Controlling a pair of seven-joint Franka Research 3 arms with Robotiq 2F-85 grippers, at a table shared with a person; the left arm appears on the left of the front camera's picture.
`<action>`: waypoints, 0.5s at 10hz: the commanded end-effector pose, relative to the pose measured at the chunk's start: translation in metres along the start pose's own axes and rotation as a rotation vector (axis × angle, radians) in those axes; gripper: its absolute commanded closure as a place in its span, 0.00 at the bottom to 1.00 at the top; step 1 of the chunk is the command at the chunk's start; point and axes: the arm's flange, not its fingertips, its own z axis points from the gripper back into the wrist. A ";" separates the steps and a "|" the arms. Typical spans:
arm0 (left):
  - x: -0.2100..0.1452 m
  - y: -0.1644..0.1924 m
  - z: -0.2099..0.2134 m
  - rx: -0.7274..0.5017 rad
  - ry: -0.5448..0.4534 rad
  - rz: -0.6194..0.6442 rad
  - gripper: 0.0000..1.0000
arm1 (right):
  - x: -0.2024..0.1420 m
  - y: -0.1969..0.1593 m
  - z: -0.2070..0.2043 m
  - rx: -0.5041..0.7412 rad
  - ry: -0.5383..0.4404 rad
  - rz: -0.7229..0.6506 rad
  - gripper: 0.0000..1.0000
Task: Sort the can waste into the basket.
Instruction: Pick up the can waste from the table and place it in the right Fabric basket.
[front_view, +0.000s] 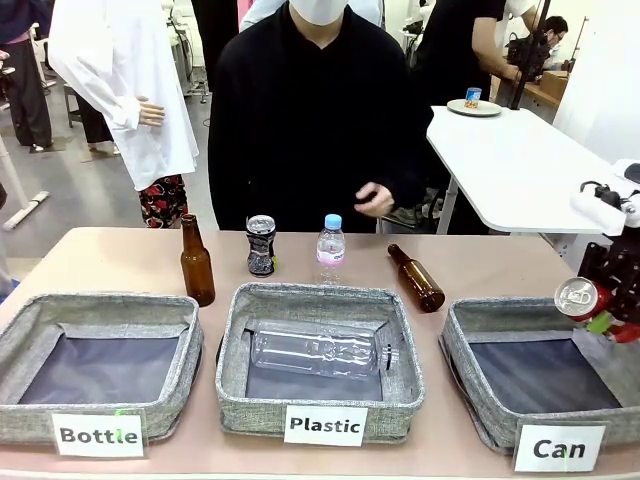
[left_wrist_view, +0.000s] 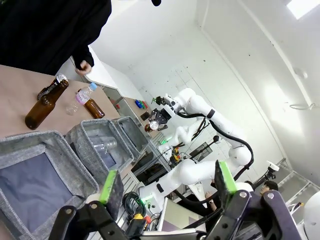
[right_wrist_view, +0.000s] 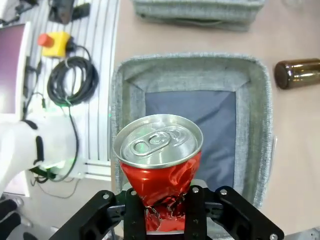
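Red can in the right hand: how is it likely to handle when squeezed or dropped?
The red can is dented where the right hand pinches it, so it is probably thin-walled and yields easily. Crumpled like that, it is likely empty and light. Its smooth metal might slip.

Robotics lab. White robot arm (left_wrist_view: 196, 102) stands against bare white wall (left_wrist_view: 240, 60); ceiling light panel (left_wrist_view: 302, 6) high overhead. Beside bench (front_view: 120, 258): slotted aluminium rails (right_wrist_view: 102, 50), yellow box with red button (right_wrist_view: 52, 42), coiled black cable (right_wrist_view: 75, 64). Along near edge of bench, row of grey fabric baskets with printed labels: Bottle basket (front_view: 100, 308) left, Plastic basket (front_view: 310, 296) middle, Can basket (front_view: 470, 312) right. Far right, white worktable (front_view: 510, 160), people standing around it. Far left, plain grey floor (front_view: 70, 200).
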 end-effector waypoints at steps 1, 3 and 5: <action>-0.001 -0.001 -0.001 -0.007 -0.011 -0.017 0.04 | -0.001 -0.006 -0.003 -0.018 0.042 -0.034 0.17; -0.001 -0.001 -0.001 -0.007 -0.011 -0.017 0.04 | -0.001 -0.007 -0.004 -0.011 0.059 -0.039 0.00; -0.001 -0.001 -0.001 -0.007 -0.011 -0.017 0.04 | -0.001 -0.013 -0.003 -0.020 0.059 -0.037 0.00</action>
